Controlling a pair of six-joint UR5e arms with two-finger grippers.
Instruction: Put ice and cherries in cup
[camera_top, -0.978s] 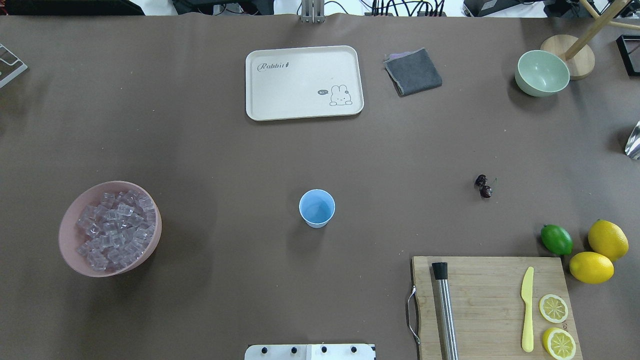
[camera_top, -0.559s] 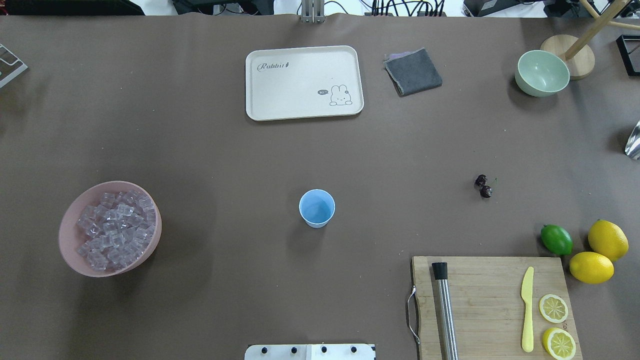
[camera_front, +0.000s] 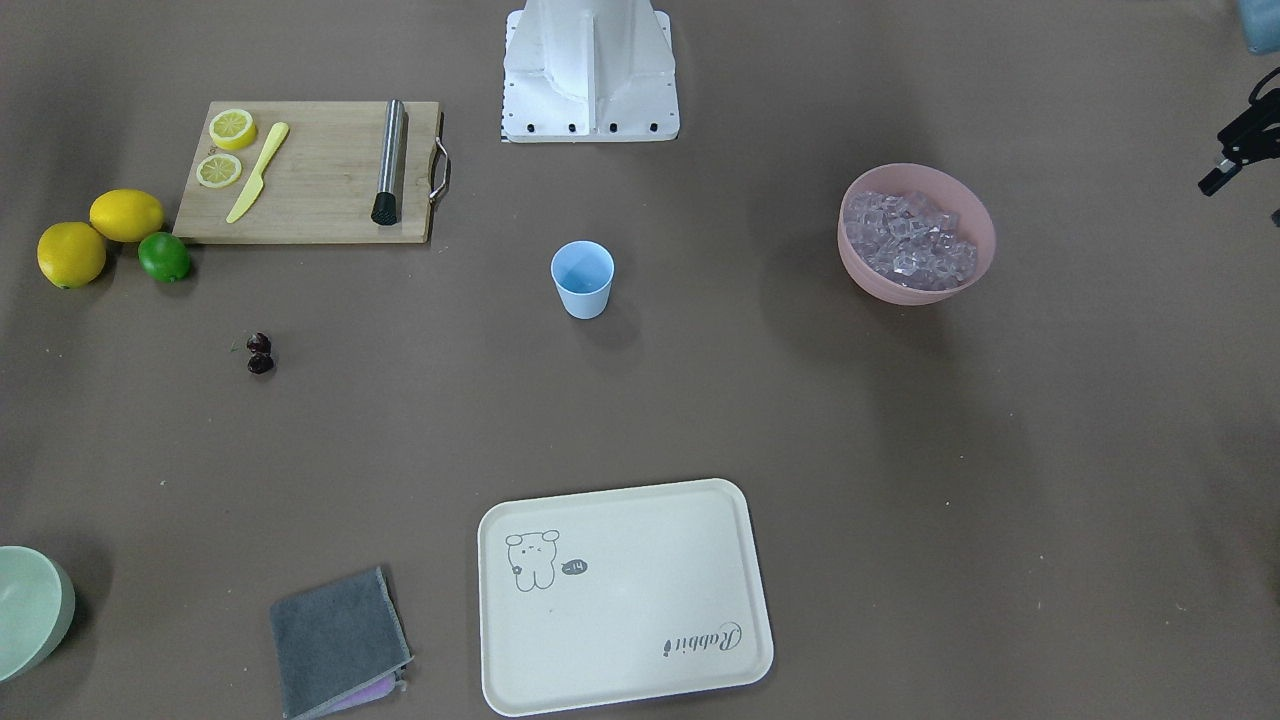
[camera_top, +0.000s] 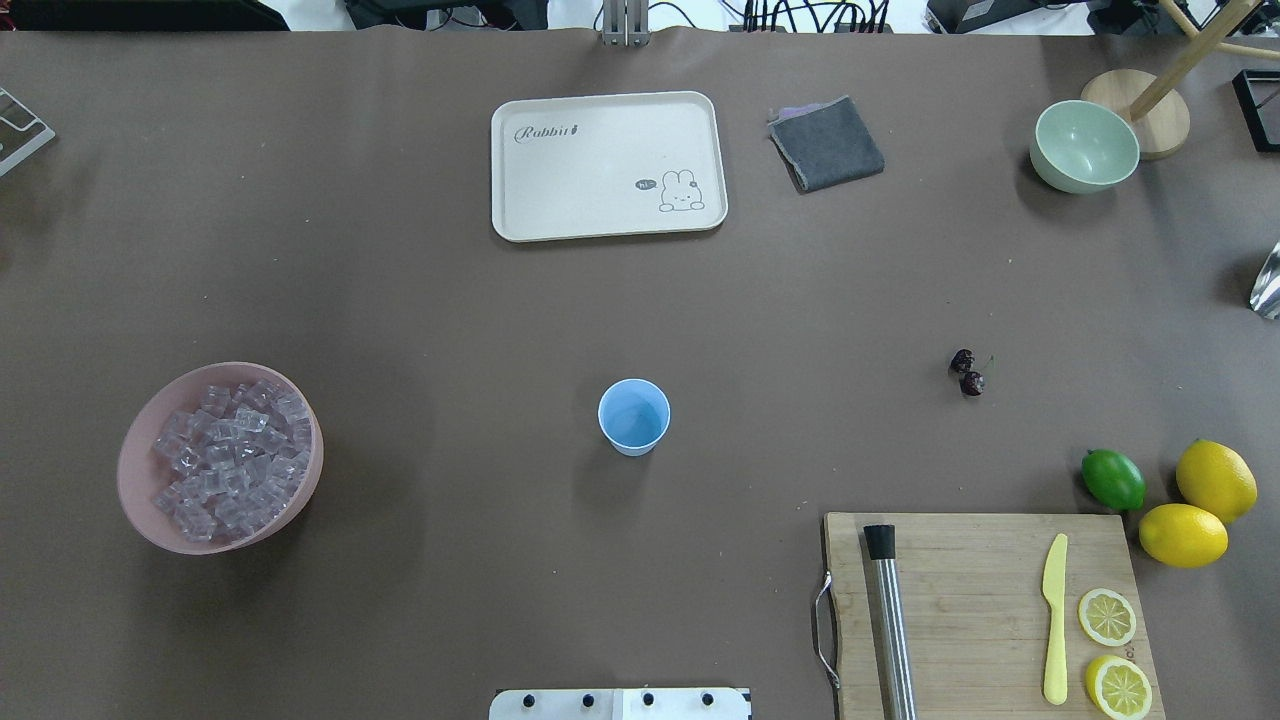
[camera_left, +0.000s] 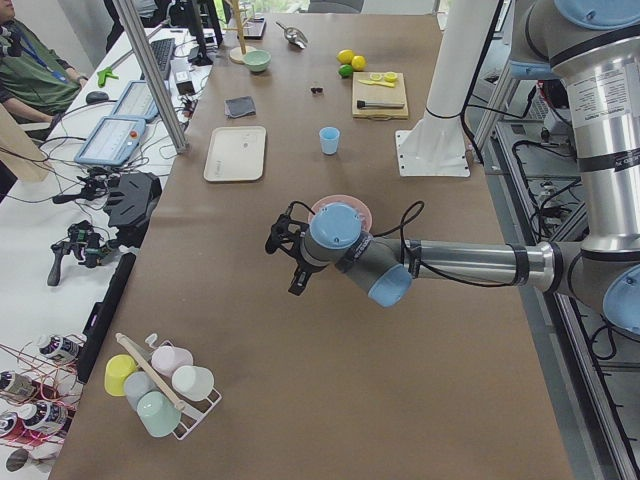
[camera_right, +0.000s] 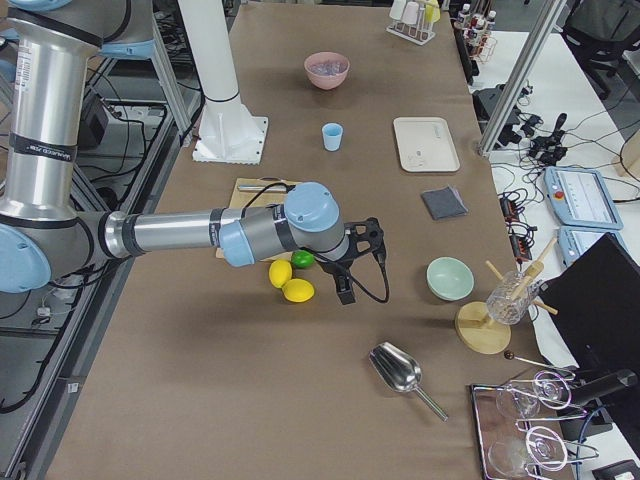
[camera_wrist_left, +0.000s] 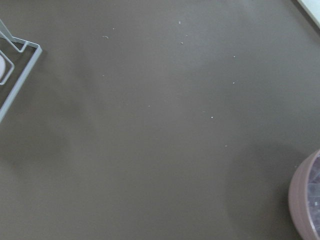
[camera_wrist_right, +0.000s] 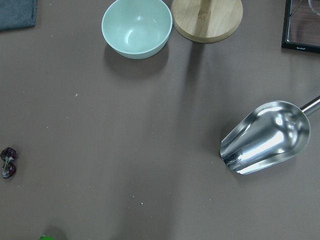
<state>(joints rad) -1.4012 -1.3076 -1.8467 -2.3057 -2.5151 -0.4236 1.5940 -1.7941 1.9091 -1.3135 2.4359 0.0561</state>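
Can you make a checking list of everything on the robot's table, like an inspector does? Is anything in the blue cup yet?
Surface: brown table cover, a few tiny crumbs.
Job's things: cup upright and empty; ice all in the pink bowl; cherries on the table, away from the cup.
Clutter: tray, cloth, green bowl, scoop, lime, two lemons; cutting board bearing metal rod, knife, lemon slices.
Grippers: left gripper and right gripper hang over the table, nothing seen in them; both open.
Cables: bundle beyond the far table edge.
Surroundings: person at a desk, cup rack.
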